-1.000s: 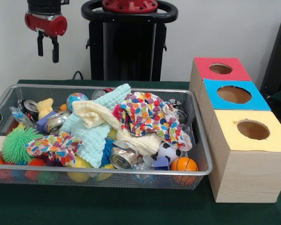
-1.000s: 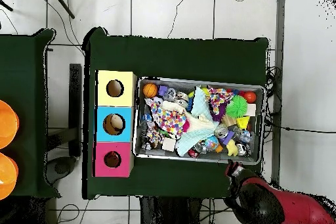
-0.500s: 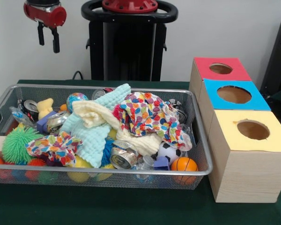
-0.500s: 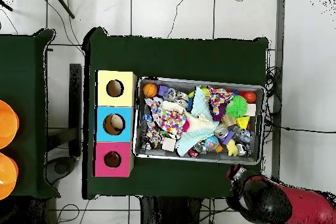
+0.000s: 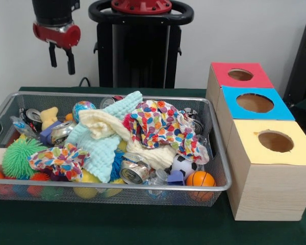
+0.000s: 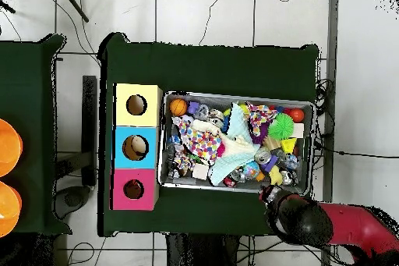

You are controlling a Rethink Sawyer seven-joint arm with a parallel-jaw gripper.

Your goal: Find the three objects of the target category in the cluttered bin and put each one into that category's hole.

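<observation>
The gripper [image 5: 61, 57] hangs empty with its two fingers apart, high above the far corner of the wire bin [image 5: 143, 188], which reads as a survey or approach pose, since nothing in the bin is touched yet. Below it and toward the camera, the bin holds a jumble heaped so that cloths bury much of the rest: a spotted cloth [image 5: 160, 125] and a pale mint cloth [image 5: 104, 143] lie over the middle, and a second spotted cloth [image 5: 61, 159] lies nearer the front. Crushed cans are probably a category; at least three show, one almost under the gripper [image 5: 33, 116], one just beside it [image 5: 61, 130] and one at the front [image 5: 133, 172], well away. Balls peep out too: a green spiky ball [image 5: 19, 157], a small soccer ball [image 5: 183, 164] and an orange ball [image 5: 200, 178]. Which category is wanted cannot be told. Far across from the gripper, beyond the bin's other end, three wooden boxes stand in a row on the green bench [image 5: 117, 224], each with one round hole: red [image 5: 239, 75], blue [image 5: 255, 103] and yellow [image 5: 275, 141].
</observation>
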